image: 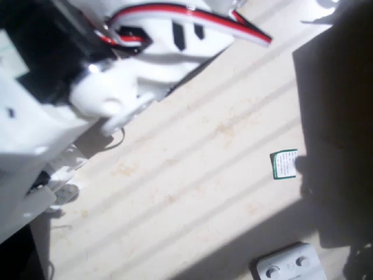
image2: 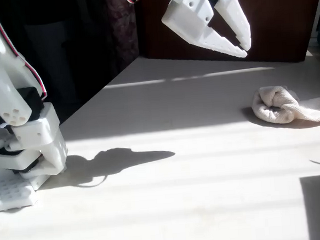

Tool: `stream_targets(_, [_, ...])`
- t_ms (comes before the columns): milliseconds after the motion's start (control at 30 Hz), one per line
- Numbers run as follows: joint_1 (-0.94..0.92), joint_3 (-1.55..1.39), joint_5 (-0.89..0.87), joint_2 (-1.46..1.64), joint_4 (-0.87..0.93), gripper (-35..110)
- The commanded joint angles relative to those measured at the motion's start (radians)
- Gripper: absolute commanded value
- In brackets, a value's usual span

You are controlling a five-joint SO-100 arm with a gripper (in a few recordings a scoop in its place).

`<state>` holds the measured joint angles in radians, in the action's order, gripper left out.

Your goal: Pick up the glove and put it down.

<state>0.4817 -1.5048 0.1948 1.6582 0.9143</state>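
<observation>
The cream glove (image2: 282, 106) lies crumpled on the pale table (image2: 169, 169) at the right of the fixed view, part of it trailing toward the right edge. My white gripper (image2: 246, 49) hangs high above the table, up and to the left of the glove and well clear of it. Its two fingertips meet at a point and nothing is held between them. In the overhead view the arm's white body (image: 116, 87) with red and black cables covers the upper left.
A small green-and-white card (image: 284, 164) lies on the table at the right. A white device with round buttons (image: 288, 265) sits at the bottom edge. The arm's base (image2: 18, 141) stands at the left, casting a shadow. A dark wall (image2: 284, 18) closes the back.
</observation>
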Motion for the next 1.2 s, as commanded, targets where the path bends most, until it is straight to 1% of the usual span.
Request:
stream_targets(0, [0.058, 0.147, -0.041, -0.123, -0.038, 1])
stream_targets(100, [0.064, 0.235, -0.08, -0.239, -0.052, 1])
stream_targets(367, [0.054, 0.431, -0.069, -0.525, -0.055, 1])
stream_targets(600, [0.055, 0.623, -0.069, -0.704, -0.041, 1])
stream_targets(700, [0.054, 0.664, -0.075, -0.759, -0.04, 6])
stream_targets(933, [0.063, 0.667, -0.08, -0.769, -0.038, 21])
stream_targets(1167, [0.066, 0.669, -0.081, -0.818, -0.038, 22])
